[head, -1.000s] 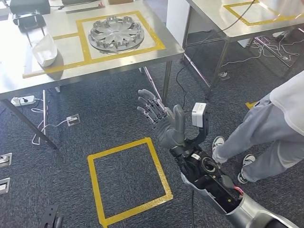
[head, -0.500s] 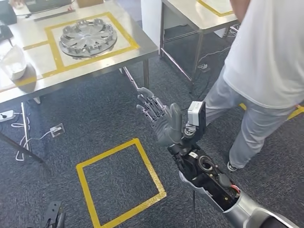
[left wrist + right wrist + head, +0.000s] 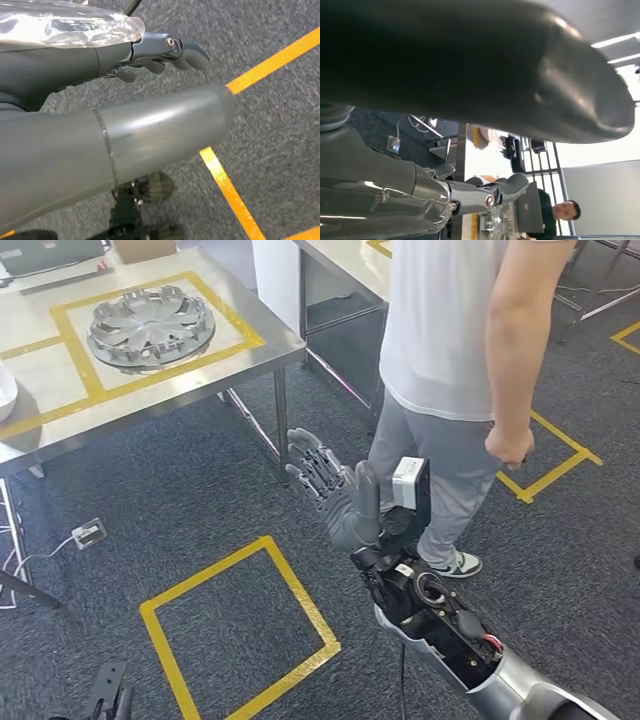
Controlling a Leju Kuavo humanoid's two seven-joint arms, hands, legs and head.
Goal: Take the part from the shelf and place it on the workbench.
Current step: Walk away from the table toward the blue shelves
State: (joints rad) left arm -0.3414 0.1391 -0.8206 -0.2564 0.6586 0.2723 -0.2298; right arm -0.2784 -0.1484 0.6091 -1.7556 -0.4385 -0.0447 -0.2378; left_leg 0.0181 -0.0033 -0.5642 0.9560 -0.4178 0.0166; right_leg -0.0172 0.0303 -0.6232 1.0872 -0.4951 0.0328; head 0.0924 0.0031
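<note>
Hubcap [image 3: 146,328] lies on the workbench [image 3: 226,360]; right robot hand [image 3: 340,497] empty, fingers spread.

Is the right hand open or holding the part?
Open and empty. In the head view the right hand is raised palm-up over the carpet, fingers spread, nothing in it.

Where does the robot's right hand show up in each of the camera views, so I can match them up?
Head view: the right hand is at the picture's middle, palm up with fingers spread, holding nothing, above the dark carpet.
Right wrist view: the right hand fills the near foreground; its fingers reach toward the steel table.
Left wrist view: not that hand; this is the left hand.
Shared landmark: the steel table, seen edge-on in the right wrist view.
</note>
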